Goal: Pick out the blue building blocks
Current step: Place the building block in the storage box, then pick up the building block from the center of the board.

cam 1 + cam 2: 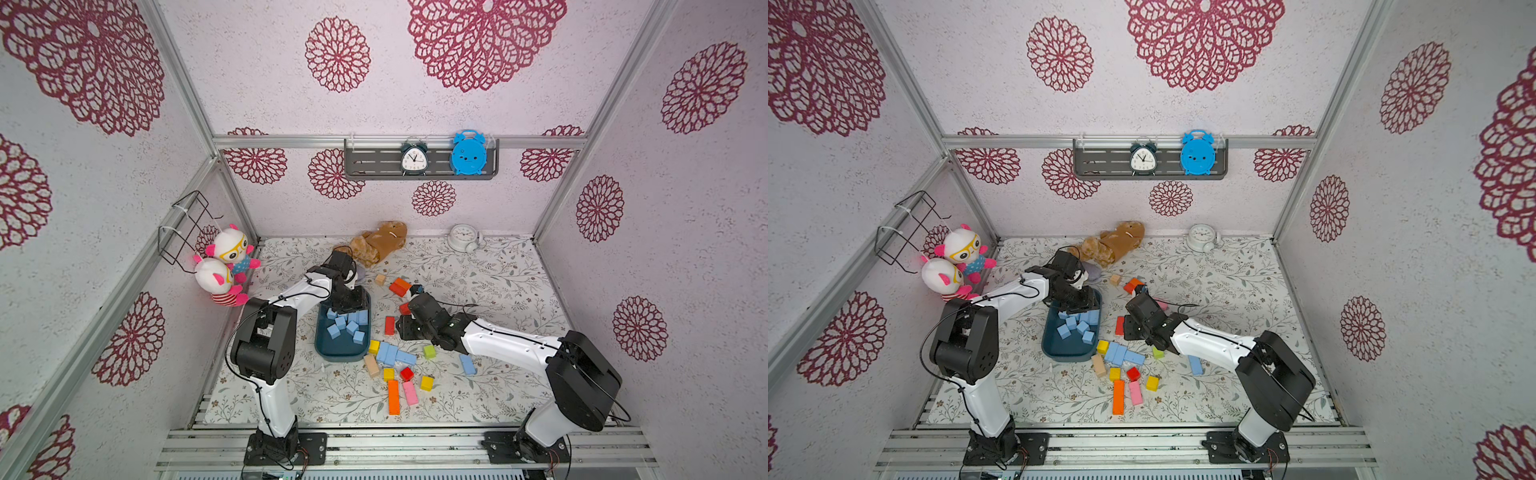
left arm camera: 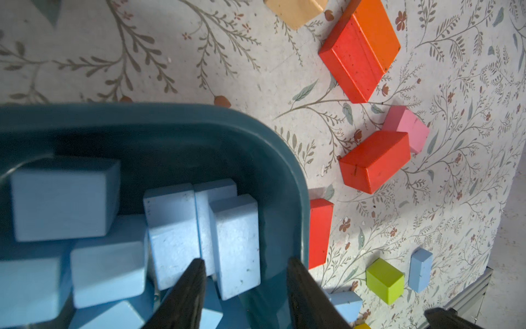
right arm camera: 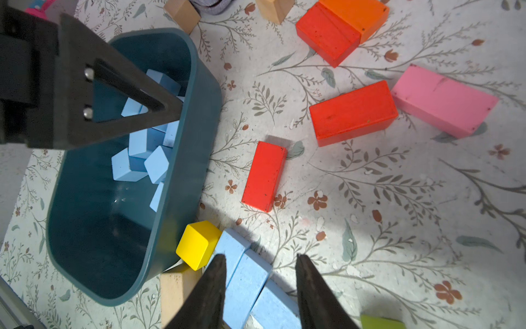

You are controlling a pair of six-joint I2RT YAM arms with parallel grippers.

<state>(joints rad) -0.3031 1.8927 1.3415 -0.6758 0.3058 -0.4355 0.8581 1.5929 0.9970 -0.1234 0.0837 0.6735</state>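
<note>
The work is, in my judgement, well past the middle but not finished. Most of the blue blocks (image 1: 333, 331) lie in the tray (image 1: 337, 352) at the left of the table (image 1: 478, 282). I count about eight there, heaped in its far half, though the arm may hide some. They point in no common direction: several lean on each other, tilted, and two long ones lie close side by side. The left end effector (image 2: 246, 259) hangs over this far end with its jaws spread and nothing between them. Four blue ones are left on the table. Three bricks (image 1: 388, 354) lie flat just right of the tray's near corner, touching one another and next to a yellow cube (image 1: 374, 346). Two of them run about near to far, side by side, and the third lies more across, left to right. The right end effector (image 3: 261, 255) hovers over them with jaws apart, pinching nothing as far as I can see. The fourth brick (image 1: 467, 365) lies alone farther right, under the right arm, with its long axis roughly near to far and the far end leaning a little left.
</note>
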